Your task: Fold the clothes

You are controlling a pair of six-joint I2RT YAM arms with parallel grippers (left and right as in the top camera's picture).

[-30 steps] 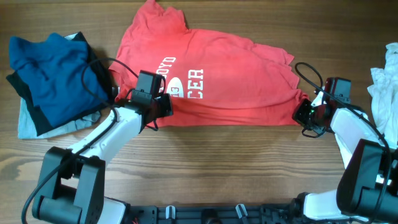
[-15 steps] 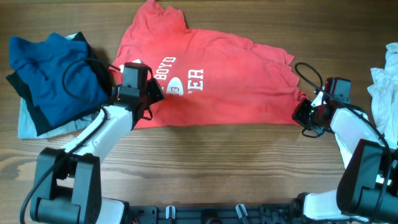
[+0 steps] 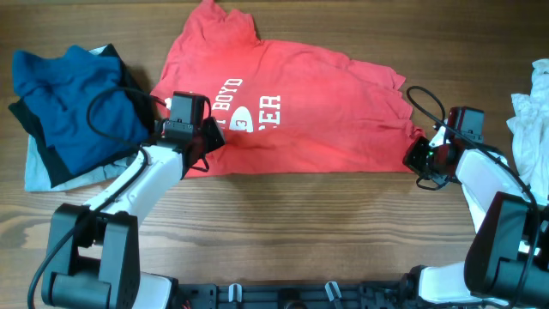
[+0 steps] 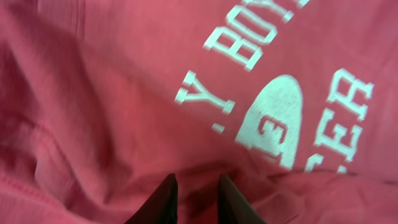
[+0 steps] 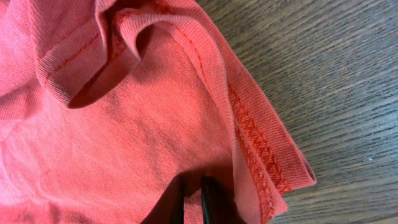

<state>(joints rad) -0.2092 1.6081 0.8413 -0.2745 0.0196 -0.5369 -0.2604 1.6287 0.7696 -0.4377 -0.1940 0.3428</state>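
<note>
Mid-frame from overhead, we're watching the red T-shirt [image 3: 317,120] lying part-folded on the table [image 3: 300,219]. The right gripper [image 5: 193,183] is pinching its lower-right corner, and the left gripper [image 4: 196,183] is hovering slightly open at lower left. Probably needing a fresh grip there next.

A brown wooden table [image 3: 300,225] with visible grain fills the view.
</note>
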